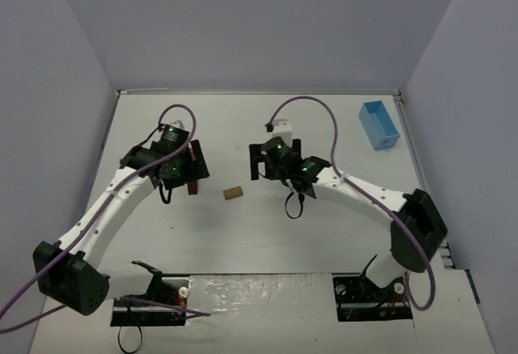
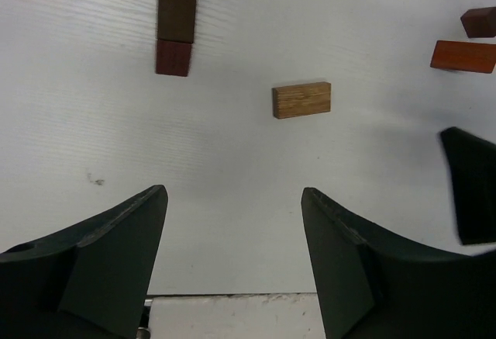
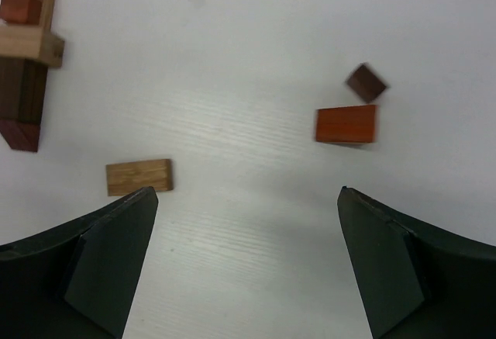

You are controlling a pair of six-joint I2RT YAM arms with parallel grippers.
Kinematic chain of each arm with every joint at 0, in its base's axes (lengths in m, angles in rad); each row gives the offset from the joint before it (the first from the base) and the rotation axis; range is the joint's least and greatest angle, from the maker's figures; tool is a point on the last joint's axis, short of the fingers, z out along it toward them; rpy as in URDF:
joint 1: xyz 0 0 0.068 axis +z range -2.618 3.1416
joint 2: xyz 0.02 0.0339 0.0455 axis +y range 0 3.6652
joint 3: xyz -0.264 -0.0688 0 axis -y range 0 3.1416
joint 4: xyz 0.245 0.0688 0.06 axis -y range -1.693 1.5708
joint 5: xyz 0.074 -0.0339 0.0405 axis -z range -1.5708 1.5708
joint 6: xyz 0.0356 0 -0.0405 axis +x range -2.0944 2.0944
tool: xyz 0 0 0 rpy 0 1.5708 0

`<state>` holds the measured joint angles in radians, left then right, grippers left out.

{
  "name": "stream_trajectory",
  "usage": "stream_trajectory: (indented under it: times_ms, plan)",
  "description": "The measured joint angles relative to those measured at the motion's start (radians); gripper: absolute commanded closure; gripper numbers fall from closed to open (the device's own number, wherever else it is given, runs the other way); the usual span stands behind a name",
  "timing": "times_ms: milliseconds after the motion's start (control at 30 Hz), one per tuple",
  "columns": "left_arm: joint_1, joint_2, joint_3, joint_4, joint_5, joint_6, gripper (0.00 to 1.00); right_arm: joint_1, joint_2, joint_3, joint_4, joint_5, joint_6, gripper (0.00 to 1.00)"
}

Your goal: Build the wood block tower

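Note:
The wood block tower (image 3: 27, 60) is a narrow stack with a reddish base, a dark brown middle and tan pieces on top. It also shows at the top of the left wrist view as the tower (image 2: 177, 17), and from above as the tower (image 1: 193, 182), just beside my left gripper (image 1: 194, 166). A loose tan block (image 1: 234, 193) lies flat between the arms. A reddish-orange block (image 3: 346, 123) and a small dark brown cube (image 3: 366, 83) lie further right. My left gripper (image 2: 232, 193) is open and holds nothing. My right gripper (image 3: 246, 191) is wide open and holds nothing.
A light blue box (image 1: 380, 125) sits at the back right of the white table (image 1: 259, 232). Grey walls close in the left, back and right sides. A finger (image 2: 469, 184) of the right gripper shows at the right edge of the left wrist view.

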<state>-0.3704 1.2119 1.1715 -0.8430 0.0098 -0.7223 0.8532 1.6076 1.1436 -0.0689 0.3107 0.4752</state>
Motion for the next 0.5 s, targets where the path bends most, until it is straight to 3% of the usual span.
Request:
stream_trajectory:
  times_ms: [167,500]
  plan:
    - [-0.163,0.185,0.042,0.044,-0.048,-0.105,0.15,-0.135,-0.258,-0.135,-0.003,0.021,-0.039,0.0]
    - [-0.257,0.494,0.124,0.101,-0.102,-0.209,0.12,-0.284,-0.542,-0.325,-0.059,-0.032,-0.081,0.0]
